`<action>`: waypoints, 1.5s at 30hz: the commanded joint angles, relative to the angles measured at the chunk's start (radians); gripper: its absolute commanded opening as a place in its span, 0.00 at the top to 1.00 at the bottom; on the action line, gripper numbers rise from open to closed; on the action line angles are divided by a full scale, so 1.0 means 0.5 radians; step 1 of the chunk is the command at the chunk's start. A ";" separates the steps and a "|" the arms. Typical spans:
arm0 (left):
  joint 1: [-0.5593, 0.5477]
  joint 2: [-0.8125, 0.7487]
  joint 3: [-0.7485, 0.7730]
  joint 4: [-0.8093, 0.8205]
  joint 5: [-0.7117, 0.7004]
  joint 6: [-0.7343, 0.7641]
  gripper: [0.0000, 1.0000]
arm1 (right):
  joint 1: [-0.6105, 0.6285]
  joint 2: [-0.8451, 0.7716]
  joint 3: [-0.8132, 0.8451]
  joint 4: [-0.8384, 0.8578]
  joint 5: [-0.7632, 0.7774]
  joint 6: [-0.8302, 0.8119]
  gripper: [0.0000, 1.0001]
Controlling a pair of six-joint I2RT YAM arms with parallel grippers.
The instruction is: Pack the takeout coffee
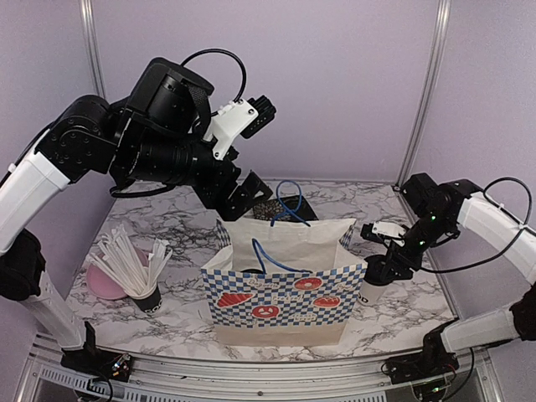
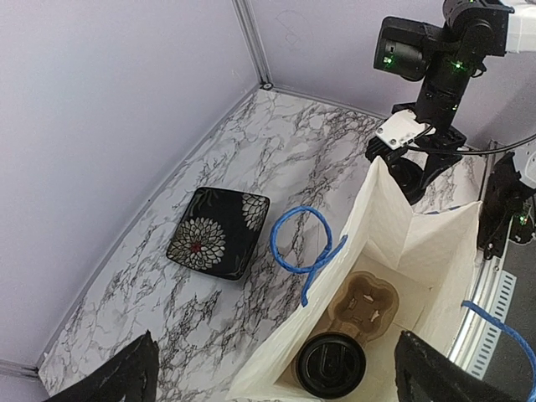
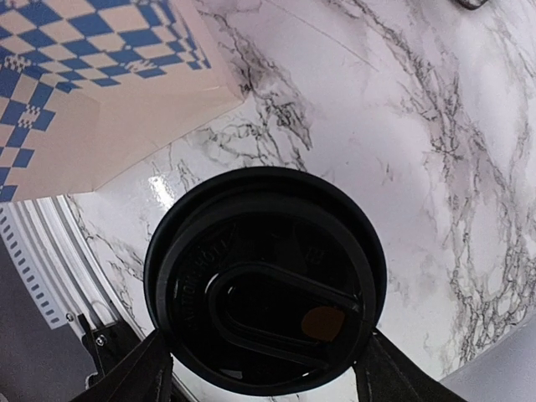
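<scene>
Glossy black round lid (image 3: pixel 265 280) caps one white paper cup (image 1: pixel 369 293) on the marble table (image 3: pixel 435 167) beside the checkered paper bag (image 1: pixel 285 293); right gripper (image 3: pixel 268 370) fingers flank it, grip uncertain; second cup (image 2: pixel 329 364) sits in the bag's cardboard tray (image 2: pixel 368 301); left gripper (image 2: pixel 272 375) gapes empty.

A round black lid (image 3: pixel 264 280) is seen from above in the lower middle of the frame, with a raised oval and a small brownish spot on its top. It is flanked by the two dark fingers (image 3: pixel 138 377) of the right gripper (image 3: pixel 264 356), set apart at its rim; contact cannot be judged. A white marble table (image 3: pixel 402 126) is seen beneath, and a blue-and-white checked paper bag (image 3: pixel 126 126) is stood at the upper left, near the lid but apart from it
</scene>
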 commanded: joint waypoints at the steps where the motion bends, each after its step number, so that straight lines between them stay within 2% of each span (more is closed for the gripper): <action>1: -0.005 -0.037 -0.063 0.060 -0.025 -0.019 0.01 | -0.009 -0.015 -0.075 -0.051 -0.057 -0.134 0.28; 6: -0.004 -0.070 -0.122 0.071 -0.019 -0.042 0.01 | -0.006 -0.002 -0.085 -0.080 -0.050 -0.226 0.23; 9: -0.003 -0.093 -0.156 0.082 -0.011 -0.041 0.01 | -0.007 0.017 -0.056 -0.158 -0.031 -0.317 0.15; 11: -0.004 -0.093 -0.169 0.082 0.002 -0.043 0.01 | -0.006 0.034 0.003 -0.228 -0.021 -0.369 0.05; 12: -0.002 -0.093 -0.171 0.082 0.007 -0.043 0.01 | -0.004 0.043 0.045 -0.259 -0.024 -0.394 0.04; 16: -0.003 -0.095 -0.194 0.082 0.021 -0.041 0.01 | 0.034 0.056 0.203 -0.296 0.013 -0.497 0.05; 25: -0.004 -0.090 -0.227 0.083 0.021 -0.043 0.01 | 0.257 0.168 0.280 -0.282 0.193 -0.590 0.13; 36: -0.004 -0.119 -0.310 0.083 -0.002 -0.042 0.01 | 0.284 0.299 0.259 -0.205 0.214 -0.559 0.11; 41: -0.004 -0.118 -0.331 0.079 -0.038 -0.031 0.01 | 0.287 0.313 0.226 -0.200 0.217 -0.540 0.17; 45: 0.004 -0.124 -0.337 0.079 -0.084 -0.035 0.01 | 0.295 0.287 0.226 -0.213 0.203 -0.528 0.17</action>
